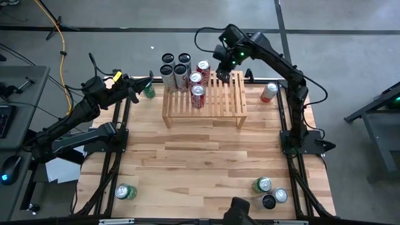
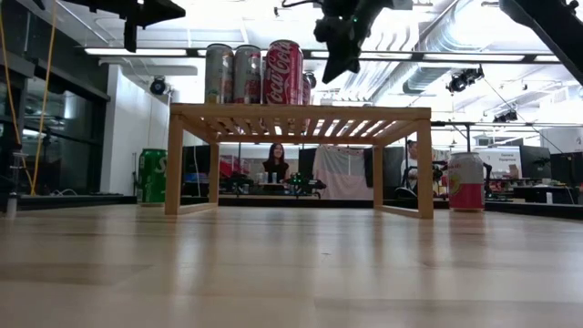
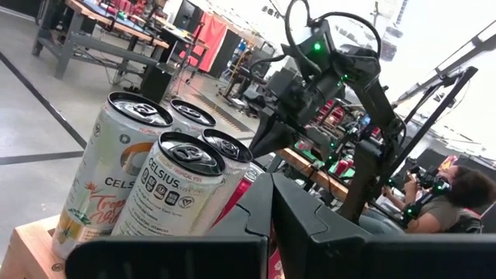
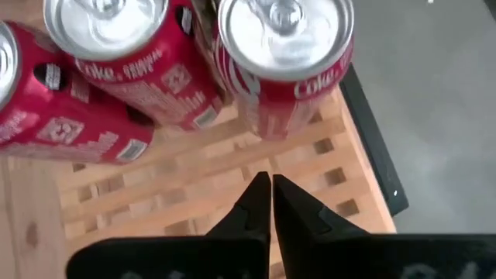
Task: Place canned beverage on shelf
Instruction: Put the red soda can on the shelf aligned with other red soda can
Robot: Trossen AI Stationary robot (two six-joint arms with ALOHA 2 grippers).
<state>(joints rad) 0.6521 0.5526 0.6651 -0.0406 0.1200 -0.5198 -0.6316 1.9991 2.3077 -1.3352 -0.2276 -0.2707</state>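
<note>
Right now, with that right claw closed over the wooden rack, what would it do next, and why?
Probably lift away and head for the pink can on the table beside the shelf. The right gripper is shut and empty, and the red cans already stand upright on the slats.

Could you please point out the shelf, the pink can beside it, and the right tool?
shelf (image 1: 215,103): high view, bare slats of its top.
pink can (image 2: 465,182): low view, middle of its side.
right tool (image 4: 271,194): right wrist view, between its closed fingertips.

Seven cans on the shelf (image 1: 215,103): four white (image 1: 167,72), three red (image 1: 197,95); six more cans on the counter (image 1: 187,156)
</note>
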